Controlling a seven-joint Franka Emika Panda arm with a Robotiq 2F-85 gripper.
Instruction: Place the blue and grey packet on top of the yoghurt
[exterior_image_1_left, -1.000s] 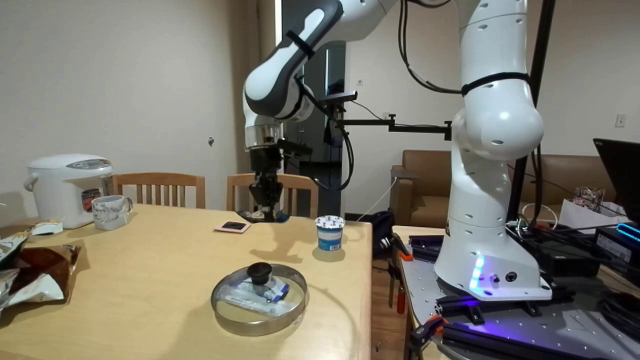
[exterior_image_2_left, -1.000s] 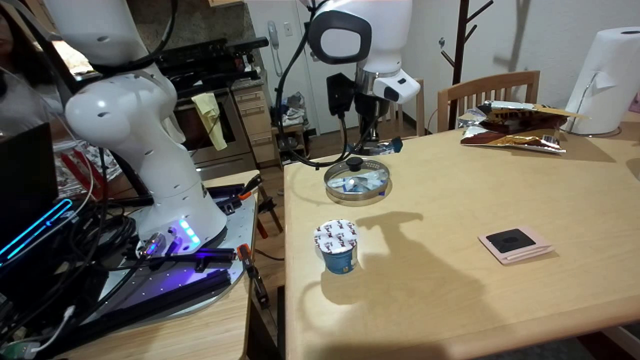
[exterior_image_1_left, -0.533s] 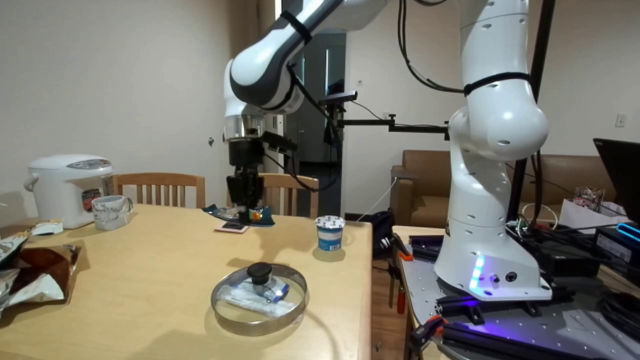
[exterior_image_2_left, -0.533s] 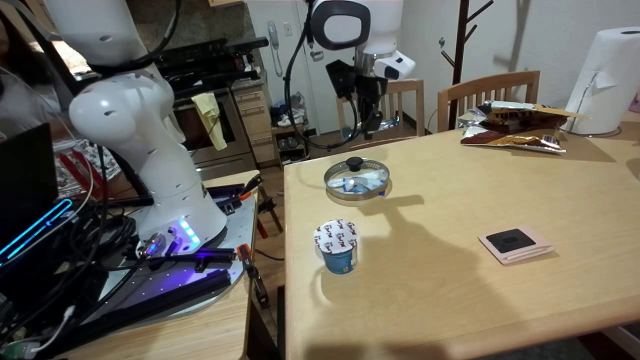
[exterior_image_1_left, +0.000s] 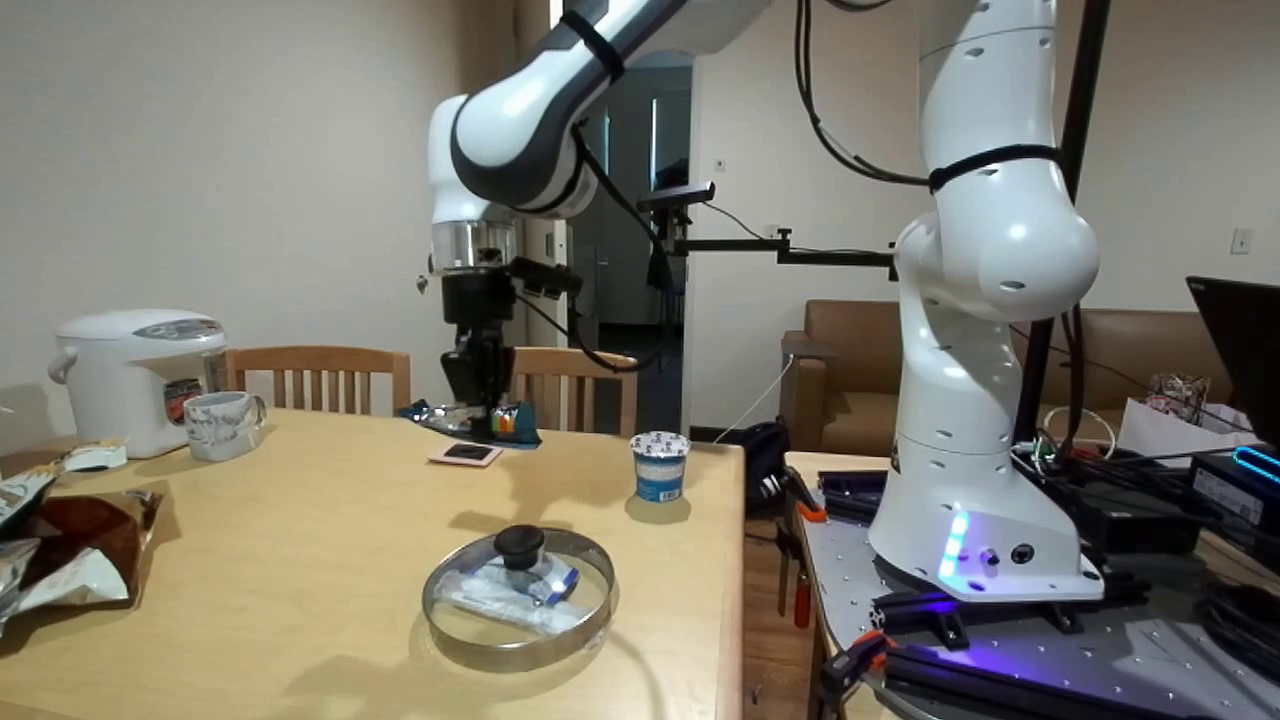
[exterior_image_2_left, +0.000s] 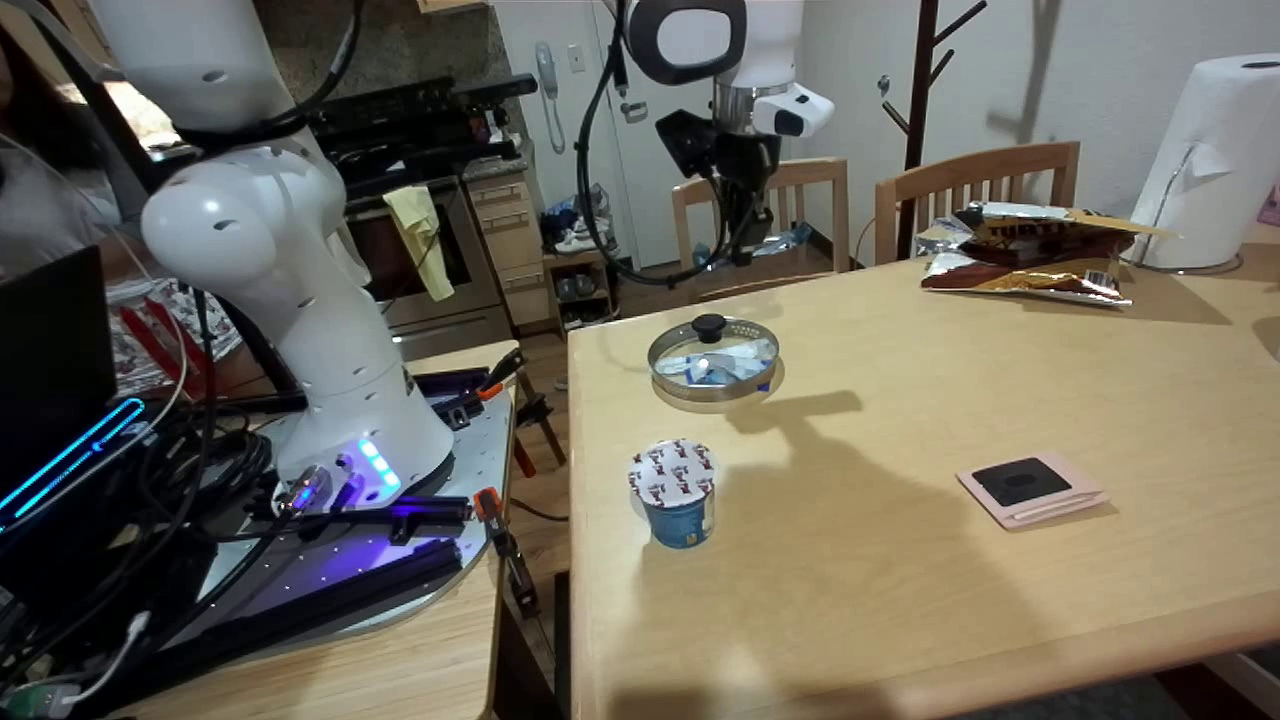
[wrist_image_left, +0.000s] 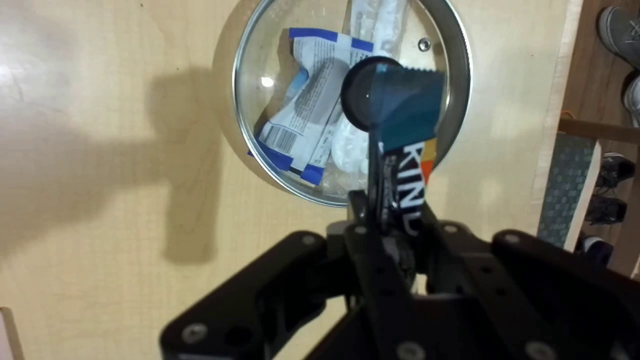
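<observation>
Shifted left in an exterior view over the last second: my pincer (exterior_image_1_left: 483, 428) and the blue and grey packet (wrist_image_left: 405, 147), now farther from the yoghurt (exterior_image_1_left: 660, 468), which hasn't budged on the table (exterior_image_1_left: 300, 560). I've got the packet gripped around mid-length, held up off the table. Should be light, stiffish in the middle if there's a bar inside; wrapper looks slick, crimped ends probably floppy. Mid-length is the right hold: balanced, ends free. Modest squeeze, don't crush it. Likely longer than the yoghurt's lid is wide, so I'd centre it.
</observation>
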